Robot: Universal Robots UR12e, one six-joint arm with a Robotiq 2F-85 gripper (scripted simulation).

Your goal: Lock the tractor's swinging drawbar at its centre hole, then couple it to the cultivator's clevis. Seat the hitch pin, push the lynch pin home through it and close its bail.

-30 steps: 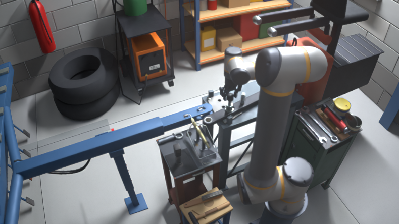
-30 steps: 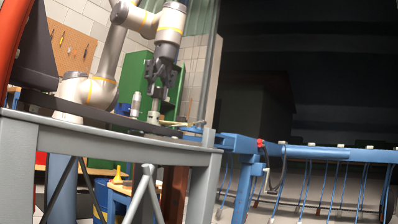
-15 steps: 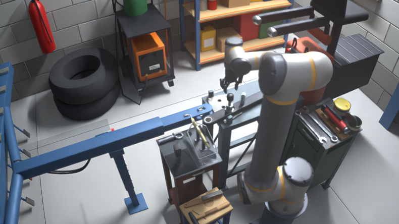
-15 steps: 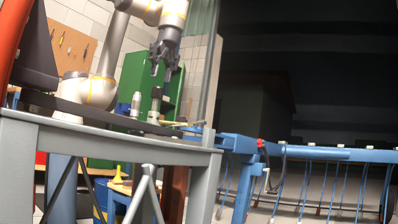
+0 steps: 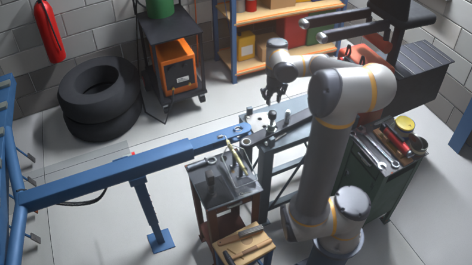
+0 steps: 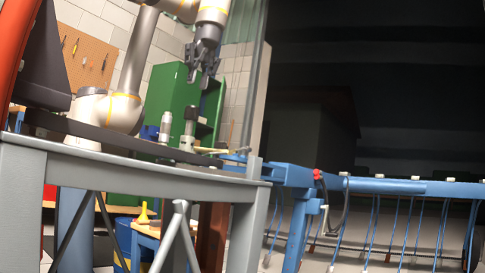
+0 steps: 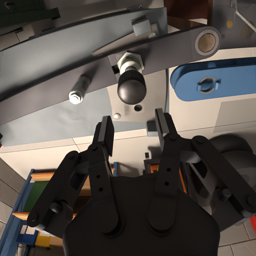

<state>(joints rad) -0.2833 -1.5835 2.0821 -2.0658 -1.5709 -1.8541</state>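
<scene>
The rear of the dark drawbar [image 5: 280, 127] [image 7: 133, 59] is hidden behind my arm in the side camera. A black-knobbed lock pin [image 5: 272, 120] [image 6: 188, 127] [image 7: 130, 82] stands upright through the bar on the grey plate. The bar's ringed end hole [image 5: 246, 142] [image 7: 206, 42] lies beside the blue cultivator clevis [image 5: 238, 129] [image 7: 207, 83], apart from it. A hitch pin [image 5: 202, 162] lies on the small stand, and a yellow-handled hook tool leans in the clear tray. My gripper [image 5: 273, 95] [image 6: 198, 76] [image 7: 133, 126] hangs above the lock pin's knob, open and empty.
The long blue cultivator tongue [image 5: 109, 169] runs left on its jack stand [image 5: 155, 211]. A silver bolt [image 5: 287, 116] [image 7: 78, 92] stands on the bar near the knob. Stacked tyres [image 5: 99, 99], a welder cart [image 5: 175, 62] and shelving stand behind. A tool cabinet [image 5: 386, 161] sits right.
</scene>
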